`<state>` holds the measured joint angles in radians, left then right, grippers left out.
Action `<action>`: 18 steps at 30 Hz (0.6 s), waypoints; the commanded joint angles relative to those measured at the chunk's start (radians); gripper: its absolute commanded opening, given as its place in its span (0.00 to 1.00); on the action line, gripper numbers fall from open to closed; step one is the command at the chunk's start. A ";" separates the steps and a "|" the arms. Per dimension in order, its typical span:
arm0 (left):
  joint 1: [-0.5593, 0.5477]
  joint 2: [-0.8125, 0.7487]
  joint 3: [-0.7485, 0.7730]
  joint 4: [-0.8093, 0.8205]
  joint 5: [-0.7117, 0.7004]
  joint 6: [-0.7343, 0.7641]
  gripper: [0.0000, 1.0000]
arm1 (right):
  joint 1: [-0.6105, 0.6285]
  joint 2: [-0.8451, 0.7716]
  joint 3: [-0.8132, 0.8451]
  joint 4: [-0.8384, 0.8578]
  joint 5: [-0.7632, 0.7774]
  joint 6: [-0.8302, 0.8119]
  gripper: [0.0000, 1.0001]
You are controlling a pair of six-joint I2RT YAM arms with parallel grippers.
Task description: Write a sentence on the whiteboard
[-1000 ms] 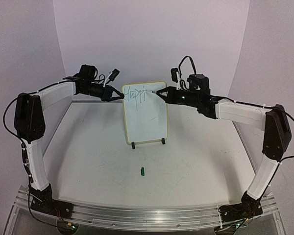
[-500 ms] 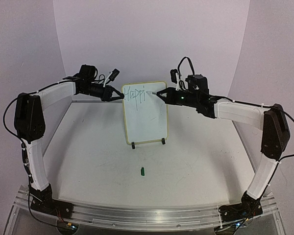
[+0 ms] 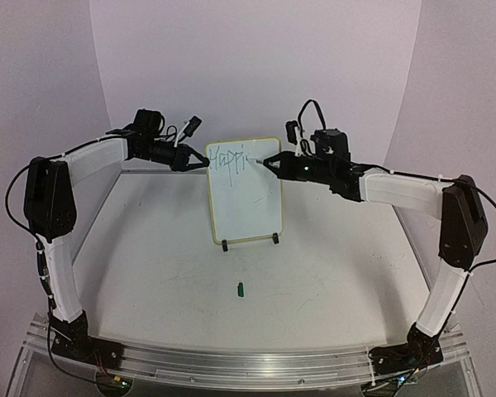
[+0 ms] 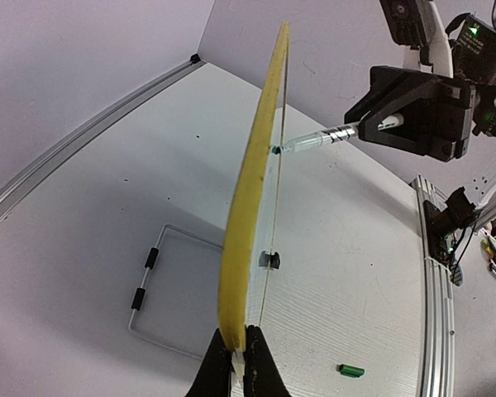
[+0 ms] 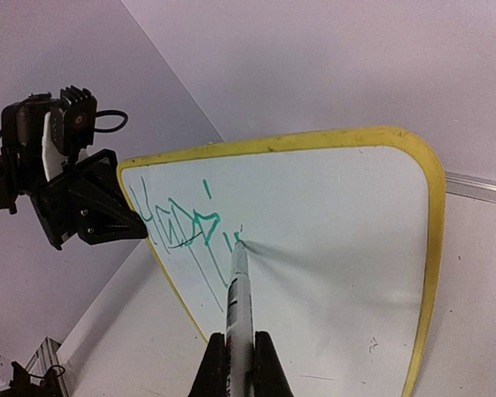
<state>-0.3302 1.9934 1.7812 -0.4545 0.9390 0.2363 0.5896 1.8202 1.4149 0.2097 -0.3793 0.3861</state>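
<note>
White right arm [image 3: 397, 188] outstretched, fingers [image 5: 213, 372] pressing pen [image 5: 238, 298] to whiteboard [image 5: 331, 215].

The right gripper [image 5: 240, 354] pinched a white pen [image 5: 239, 298] whose tip touched the whiteboard [image 5: 339, 248] just right of the green sentence [image 5: 178, 225], so far reading roughly "Happi", while the left gripper [image 5: 135, 225] sat against the whiteboard's yellow left rim, beside the first letter.

whiteboard [image 3: 246, 203]: white face with a yellow rim
sentence [image 3: 227, 156]: thin green letters
pen [image 5: 239, 306]: whitish barrel, green tip
cap [image 3: 240, 289]: green
table [image 3: 331, 273]: white
stand [image 4: 137, 298]: silver wire with black sleeves
wall [image 3: 256, 66]: pale lilac
</note>
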 commanded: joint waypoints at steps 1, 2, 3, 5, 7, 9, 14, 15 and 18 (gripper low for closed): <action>-0.010 0.022 0.018 -0.062 -0.021 0.028 0.00 | -0.004 -0.019 -0.035 -0.001 0.020 0.005 0.00; -0.010 0.023 0.018 -0.061 -0.020 0.028 0.00 | -0.004 -0.021 -0.038 -0.001 0.019 0.005 0.00; -0.010 0.024 0.018 -0.061 -0.020 0.028 0.00 | -0.004 -0.023 -0.038 -0.001 0.019 0.005 0.00; -0.010 0.024 0.018 -0.062 -0.020 0.028 0.00 | -0.003 -0.024 -0.029 -0.001 0.013 0.001 0.00; -0.010 0.024 0.018 -0.060 -0.018 0.027 0.00 | -0.004 -0.023 -0.015 0.000 0.005 0.000 0.00; -0.010 0.024 0.019 -0.060 -0.018 0.026 0.00 | -0.004 -0.021 -0.002 0.008 0.001 0.007 0.00; -0.010 0.022 0.018 -0.059 -0.020 0.026 0.00 | -0.004 -0.032 0.008 0.059 0.012 0.033 0.00; -0.010 0.021 0.018 -0.059 -0.020 0.025 0.00 | -0.004 -0.033 0.011 0.068 0.015 0.035 0.00; -0.010 0.021 0.017 -0.060 -0.020 0.024 0.00 | -0.004 -0.033 0.018 0.092 0.019 0.044 0.00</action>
<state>-0.3302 1.9934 1.7828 -0.4545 0.9390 0.2359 0.5896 1.8202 1.3853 0.2251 -0.3897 0.4099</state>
